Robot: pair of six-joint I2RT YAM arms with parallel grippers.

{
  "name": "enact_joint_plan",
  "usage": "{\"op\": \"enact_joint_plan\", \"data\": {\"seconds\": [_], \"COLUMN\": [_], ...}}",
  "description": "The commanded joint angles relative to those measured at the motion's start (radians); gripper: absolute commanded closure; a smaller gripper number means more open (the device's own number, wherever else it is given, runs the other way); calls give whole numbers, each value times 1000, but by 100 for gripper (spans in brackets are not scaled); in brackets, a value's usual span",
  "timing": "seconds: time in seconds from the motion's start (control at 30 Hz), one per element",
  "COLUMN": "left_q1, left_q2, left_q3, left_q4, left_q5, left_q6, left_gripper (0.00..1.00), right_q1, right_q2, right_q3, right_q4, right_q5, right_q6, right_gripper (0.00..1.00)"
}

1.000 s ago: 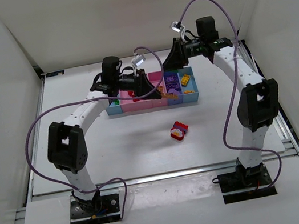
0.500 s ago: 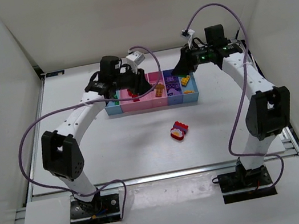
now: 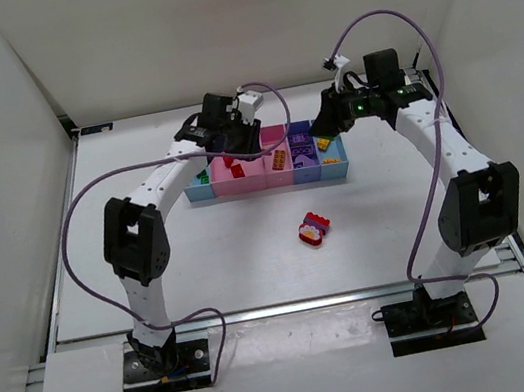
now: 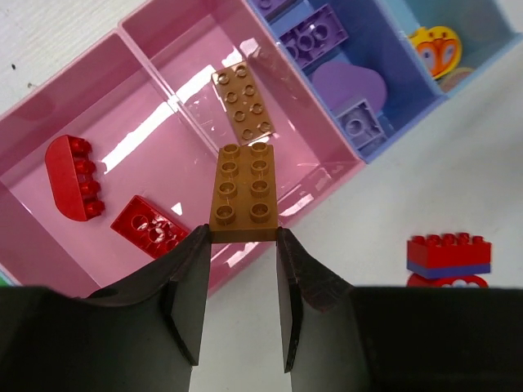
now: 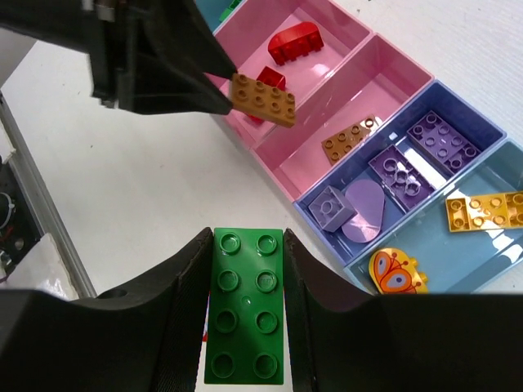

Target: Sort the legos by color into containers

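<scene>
My left gripper (image 4: 242, 245) is shut on an orange brick (image 4: 243, 192) and holds it above the front wall of the narrow pink bin (image 4: 319, 167). That bin holds another orange brick (image 4: 243, 102). The wide pink bin (image 4: 33, 147) holds two red bricks (image 4: 73, 167). The darker blue bin (image 4: 384, 114) holds purple pieces (image 4: 315, 37). My right gripper (image 5: 247, 237) is shut on a green brick (image 5: 247, 306), above the table in front of the bins. In the top view both grippers (image 3: 270, 152) (image 3: 324, 127) hover over the bin row (image 3: 270, 182).
A red and blue stacked piece (image 3: 314, 228) lies on the table in front of the bins, also in the left wrist view (image 4: 449, 257). The right light blue bin holds yellow pieces (image 5: 486, 211) and a butterfly piece (image 5: 396, 276). White walls enclose the table.
My left arm has swung its wrist to the right and farther back, still holding the orange brick over the pink bins. My right arm has shifted to the right with the green brick.
</scene>
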Motion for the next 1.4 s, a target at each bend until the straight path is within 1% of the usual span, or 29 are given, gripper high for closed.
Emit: {"op": "enact_joint_plan", "data": {"seconds": [0.0,0.17,0.37,0.4,0.43,0.5,0.53,0.6,0.63,0.67,0.83,0.9,0.97,1.0,1.03,1.13,1.3,1.37], "left_q1": [-8,-12,-28,-31,-32,-37,-37,-37,-37,-37,-37,-34,-25,-7,0,27,89,118], "left_q2": [22,92,137,138,141,147,149,151,151,149,138,134,95,69,7,-99,-224,-292], "left_q3": [71,138,180,189,192,193,192,189,184,180,166,161,118,86,18,-66,-181,-253], "left_q4": [-38,-50,-62,-67,-70,-81,-84,-89,-87,-87,-81,-66,-23,14,104,207,214,253], "left_q5": [-43,-18,10,10,10,14,13,10,10,10,5,8,22,46,52,40,-39,-52], "left_q6": [-14,-19,-11,-8,-7,-7,-8,-18,-21,-21,-28,-30,-50,-48,-94,-113,-137,-152], "left_gripper": [90,90,90,87,83,73,61,55,48,45,25,25,26,26,25,25,23,22], "right_q1": [-15,-27,-39,-40,-43,-44,-46,-46,-46,-49,-49,-49,-49,-49,-49,-49,-21,9], "right_q2": [-55,-53,-50,-49,-47,-42,-41,-35,-30,-26,-9,-6,-1,2,7,22,73,91], "right_q3": [-6,-8,-11,-11,-11,-6,-6,0,5,6,19,22,22,25,25,35,98,117], "right_q4": [0,-3,-5,-8,-5,-3,-5,-5,-6,-6,-2,0,4,7,16,30,46,58], "right_q5": [8,2,-4,-9,-12,-12,-13,-16,-23,-24,-35,-39,-46,-49,-59,-75,-101,-107], "right_q6": [-21,-27,-30,-31,-30,-30,-31,-31,-30,-30,-30,-30,-30,-28,-22,-8,-12,-13], "right_gripper": [100,100,100,100,100,100,100,100,100,100,100,100,100,100,100,100,100,100]}}
